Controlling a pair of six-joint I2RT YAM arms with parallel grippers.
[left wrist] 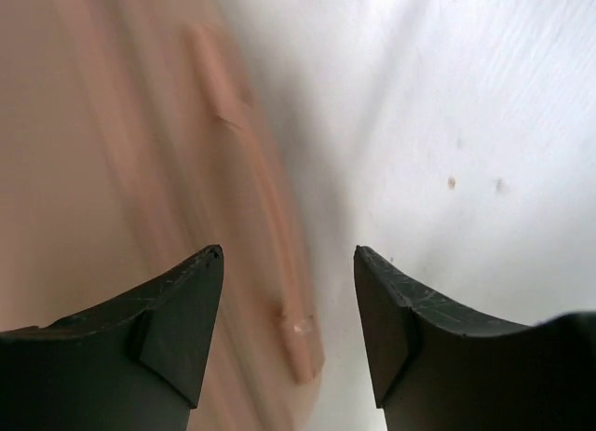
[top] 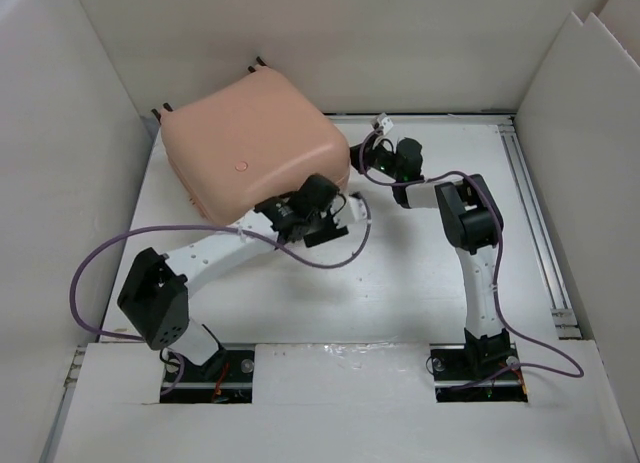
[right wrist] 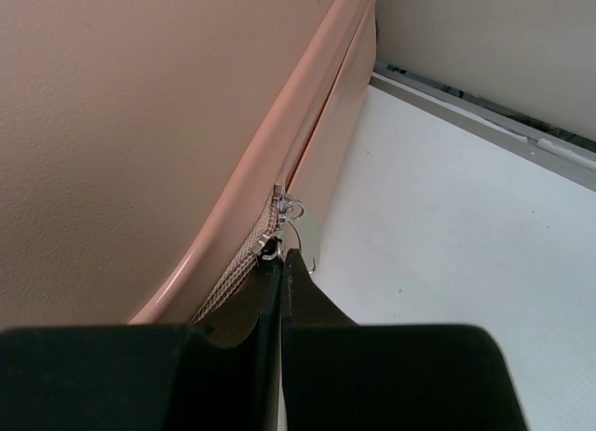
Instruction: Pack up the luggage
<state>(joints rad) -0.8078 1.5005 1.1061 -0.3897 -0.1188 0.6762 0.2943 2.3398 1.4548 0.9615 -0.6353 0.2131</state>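
The luggage (top: 250, 148), a salmon-pink hard-shell suitcase, lies with its lid down at the back left, two wheels showing at its far edge. My left gripper (top: 340, 211) is open and empty at its near right side. In the left wrist view the gripper (left wrist: 289, 254) straddles the edge of the shell (left wrist: 93, 124) near a pink handle (left wrist: 253, 170). My right gripper (top: 368, 155) is at the case's right corner. In the right wrist view it (right wrist: 282, 256) is shut on a metal zipper pull (right wrist: 272, 247) on the case's seam (right wrist: 140, 124). A second slider (right wrist: 291, 206) sits just above.
White walls enclose the white table (top: 400, 283). A metal rail (top: 535, 213) runs along the right edge. Purple cables (top: 330, 258) loop off both arms over the table. Woven zipper tape (right wrist: 237, 273) shows beside the right fingers.
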